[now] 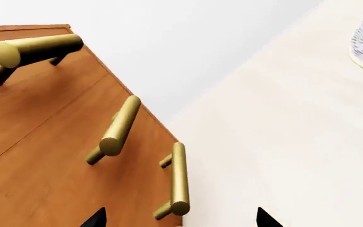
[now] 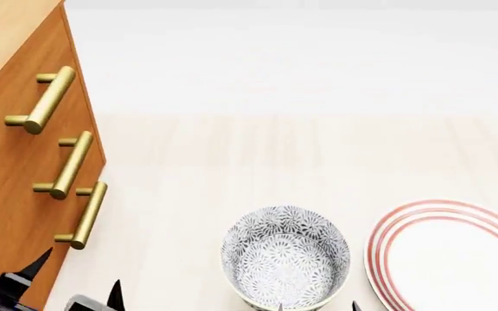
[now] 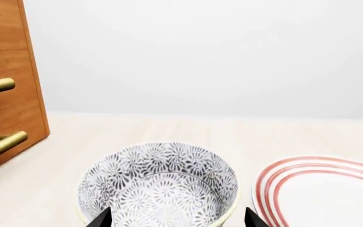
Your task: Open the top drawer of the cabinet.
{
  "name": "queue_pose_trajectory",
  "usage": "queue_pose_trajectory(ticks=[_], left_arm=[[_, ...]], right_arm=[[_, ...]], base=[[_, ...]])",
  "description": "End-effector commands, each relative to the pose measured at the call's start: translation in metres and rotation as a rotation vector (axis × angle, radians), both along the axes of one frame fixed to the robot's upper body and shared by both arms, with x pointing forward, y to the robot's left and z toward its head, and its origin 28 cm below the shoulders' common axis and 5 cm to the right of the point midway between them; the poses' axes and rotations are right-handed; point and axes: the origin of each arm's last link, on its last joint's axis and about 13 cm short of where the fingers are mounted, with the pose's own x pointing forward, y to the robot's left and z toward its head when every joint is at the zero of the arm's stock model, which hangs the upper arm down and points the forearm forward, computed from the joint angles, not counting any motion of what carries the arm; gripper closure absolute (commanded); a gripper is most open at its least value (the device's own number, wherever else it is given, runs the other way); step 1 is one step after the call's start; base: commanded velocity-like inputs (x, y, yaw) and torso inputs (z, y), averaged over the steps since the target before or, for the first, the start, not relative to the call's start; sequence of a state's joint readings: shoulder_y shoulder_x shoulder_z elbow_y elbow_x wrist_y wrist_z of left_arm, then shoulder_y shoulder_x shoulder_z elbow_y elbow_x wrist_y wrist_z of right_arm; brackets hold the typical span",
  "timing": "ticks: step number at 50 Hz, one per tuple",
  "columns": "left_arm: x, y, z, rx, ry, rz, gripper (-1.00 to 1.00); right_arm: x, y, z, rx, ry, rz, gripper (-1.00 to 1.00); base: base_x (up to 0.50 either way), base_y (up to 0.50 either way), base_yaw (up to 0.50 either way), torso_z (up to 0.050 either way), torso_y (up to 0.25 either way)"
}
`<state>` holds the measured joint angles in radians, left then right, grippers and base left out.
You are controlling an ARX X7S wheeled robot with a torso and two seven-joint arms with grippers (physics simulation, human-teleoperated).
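Pale bench (image 2: 318, 149) carries the cabinet (image 2: 7, 194) at its left edge; left hand (image 2: 72, 285), spread and empty, might catch a lower handle (image 2: 82, 216) instead of the top drawer (image 2: 20, 84) handle.

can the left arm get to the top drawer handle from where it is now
Probably yes. The left gripper sits open low by the cabinet front, nearest the bottom handle. Nothing stands between it and the top drawer handle; the bowl lies off to the side.

A patterned bowl (image 2: 285, 258) is sitting at lower centre on the pale worktop (image 2: 231, 162), just beside a red-ringed plate (image 2: 452, 256) at lower right.
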<state>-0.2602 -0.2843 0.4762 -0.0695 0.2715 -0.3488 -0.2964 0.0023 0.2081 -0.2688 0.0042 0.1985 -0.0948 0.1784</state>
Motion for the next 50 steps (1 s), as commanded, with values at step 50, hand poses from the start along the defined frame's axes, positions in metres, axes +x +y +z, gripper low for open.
queue_pose_trajectory(ticks=[50], left_arm=[[0.045, 0.016, 0.112, 0.72, -0.193, 0.015, -1.0]], right_arm=[[0.002, -0.001, 0.001, 0.011, 0.008, -0.009, -1.0]], base=[[0.0, 0.0, 0.0, 0.0, 0.0]])
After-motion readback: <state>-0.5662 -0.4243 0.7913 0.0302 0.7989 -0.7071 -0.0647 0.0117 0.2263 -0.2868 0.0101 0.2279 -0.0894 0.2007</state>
